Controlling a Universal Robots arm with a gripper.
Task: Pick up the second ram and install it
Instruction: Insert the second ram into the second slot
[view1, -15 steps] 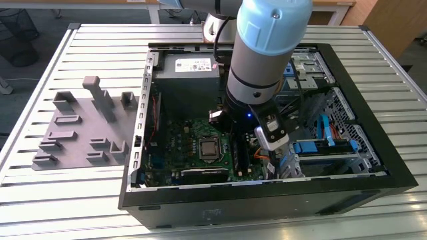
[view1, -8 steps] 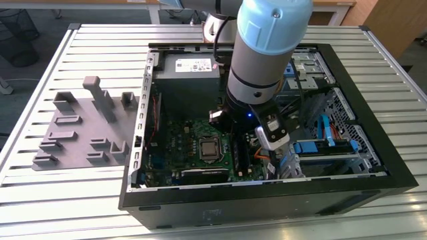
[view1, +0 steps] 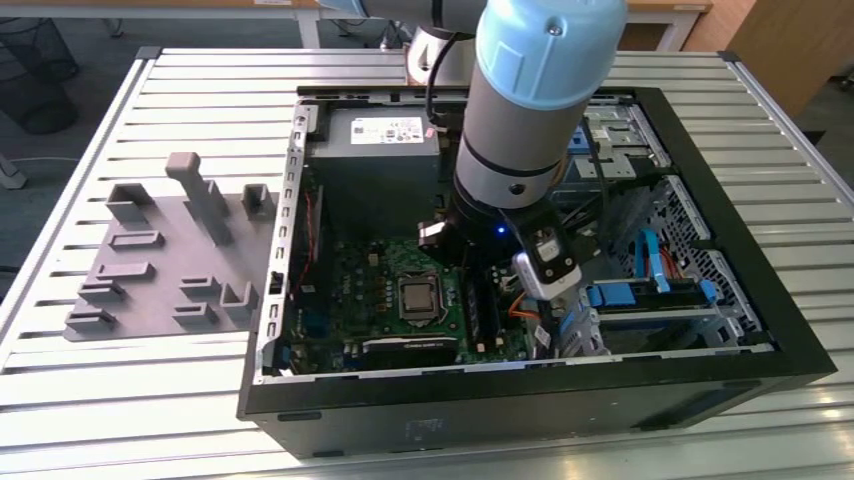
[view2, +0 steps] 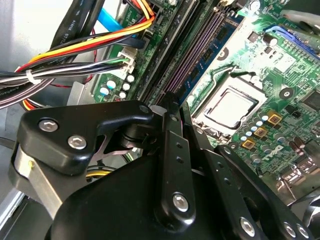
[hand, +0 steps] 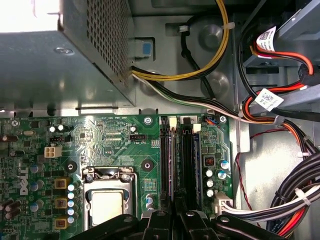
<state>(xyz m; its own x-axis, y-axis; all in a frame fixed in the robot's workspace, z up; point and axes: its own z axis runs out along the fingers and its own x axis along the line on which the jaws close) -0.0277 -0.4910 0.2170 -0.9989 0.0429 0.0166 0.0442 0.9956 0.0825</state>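
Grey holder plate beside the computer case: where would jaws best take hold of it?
Probably the tall upright post, from above: it rises clear of the lower blocks, while the plate lies flat on the table, offering no edge.

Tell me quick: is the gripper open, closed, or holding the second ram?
Gripper: state cannot be told; it sits right at the black memory slots.
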